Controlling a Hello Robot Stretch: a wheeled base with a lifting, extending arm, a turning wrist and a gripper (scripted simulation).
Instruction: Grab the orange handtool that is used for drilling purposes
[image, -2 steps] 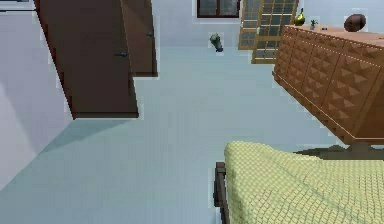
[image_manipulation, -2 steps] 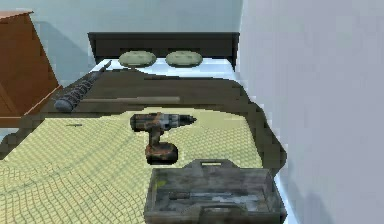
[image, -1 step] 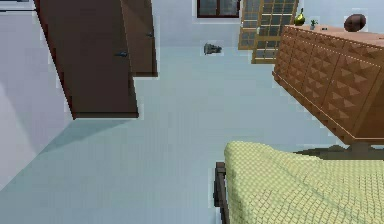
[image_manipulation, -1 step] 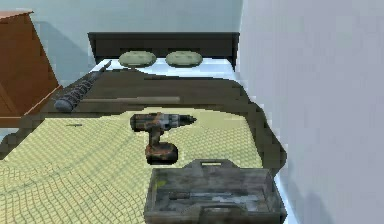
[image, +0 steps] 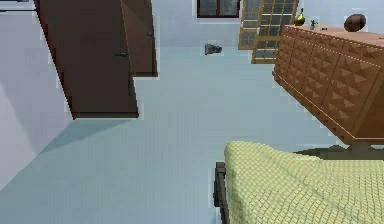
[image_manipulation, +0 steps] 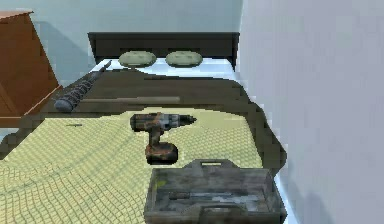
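Orange-and-dark drill lies on its side, mid-bed, on the yellow-green cover. Grey toolbox near it. Dark rod farther off, possibly a bat. Gripper's state: cannot tell.

An orange and dark drill lies on the yellow-green cover of the bed, near its middle. A grey toolbox sits just below it in the picture. Two pillows rest against the dark headboard. A brown dresser stands at the left edge.
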